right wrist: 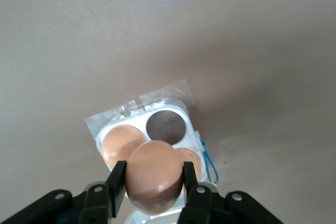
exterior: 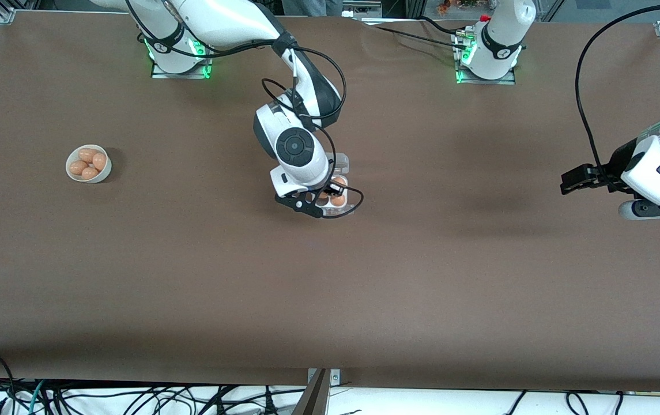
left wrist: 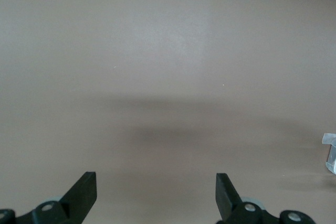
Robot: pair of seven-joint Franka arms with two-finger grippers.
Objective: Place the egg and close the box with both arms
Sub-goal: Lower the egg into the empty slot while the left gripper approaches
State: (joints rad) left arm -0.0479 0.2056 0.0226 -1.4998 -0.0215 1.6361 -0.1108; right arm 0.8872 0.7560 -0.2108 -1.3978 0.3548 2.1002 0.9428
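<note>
Right end effector (right wrist: 153, 182) is clamped on a tan egg (right wrist: 154, 174), suspended over the open egg carton (exterior: 346, 203) at mid-bench. Carton holds eggs in its other cells; one cell (right wrist: 166, 126) is vacant. A white bowl (exterior: 89, 164) with four eggs sits toward the right arm's end. Left end effector (left wrist: 156, 195) waits, fingers spread, over bare bench (left wrist: 168, 66) at its own end.

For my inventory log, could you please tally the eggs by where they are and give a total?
Eggs in the bowl: 4
Egg held by the right pincer: 1
Eggs seen in the box: 2, with one cell hidden by the held egg
Total seen: 7
</note>
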